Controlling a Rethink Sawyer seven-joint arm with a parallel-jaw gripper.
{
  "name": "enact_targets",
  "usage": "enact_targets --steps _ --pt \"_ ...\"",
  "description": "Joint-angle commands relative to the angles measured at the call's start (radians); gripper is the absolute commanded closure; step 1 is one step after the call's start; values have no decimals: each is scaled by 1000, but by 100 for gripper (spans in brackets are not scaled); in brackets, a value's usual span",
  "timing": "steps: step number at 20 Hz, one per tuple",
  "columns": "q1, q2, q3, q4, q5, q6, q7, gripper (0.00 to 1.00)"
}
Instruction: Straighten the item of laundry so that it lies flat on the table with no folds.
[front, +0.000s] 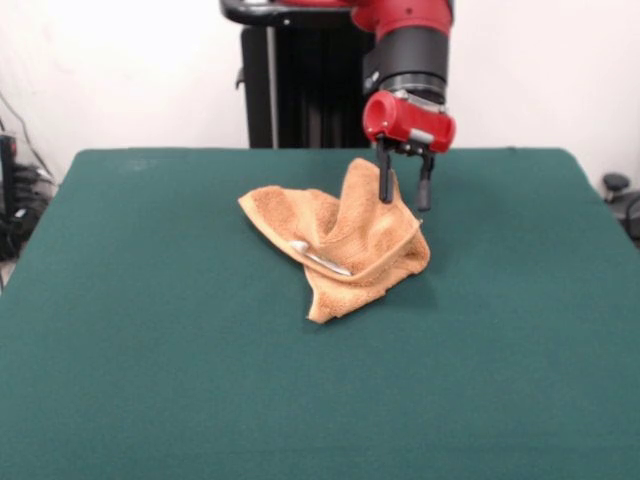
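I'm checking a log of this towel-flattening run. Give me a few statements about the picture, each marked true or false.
1. The towel lies flat with no folds. False: it is crumpled, with a raised peak.
2. The gripper is at the towel's raised part, fingers apart. True.
3. The table has a green cover. True.
4. The towel hangs over the table's edge. False: it sits well inside the edges.
5. A pale strip shows on the towel. True.

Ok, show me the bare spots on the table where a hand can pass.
The table is bare across the whole near strip and on both sides of the towel. It is crowded only at the towel's far side, where the gripper hangs with fingers apart by its raised fold.
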Motion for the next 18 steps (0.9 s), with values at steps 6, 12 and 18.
enact_targets --steps 6,12,18 --pt "4 33 83 -81 -14 133 115 0" --pt "6 20 77 -72 -28 189 102 0" --pt "-1 -53 88 -57 -75 310 101 0"
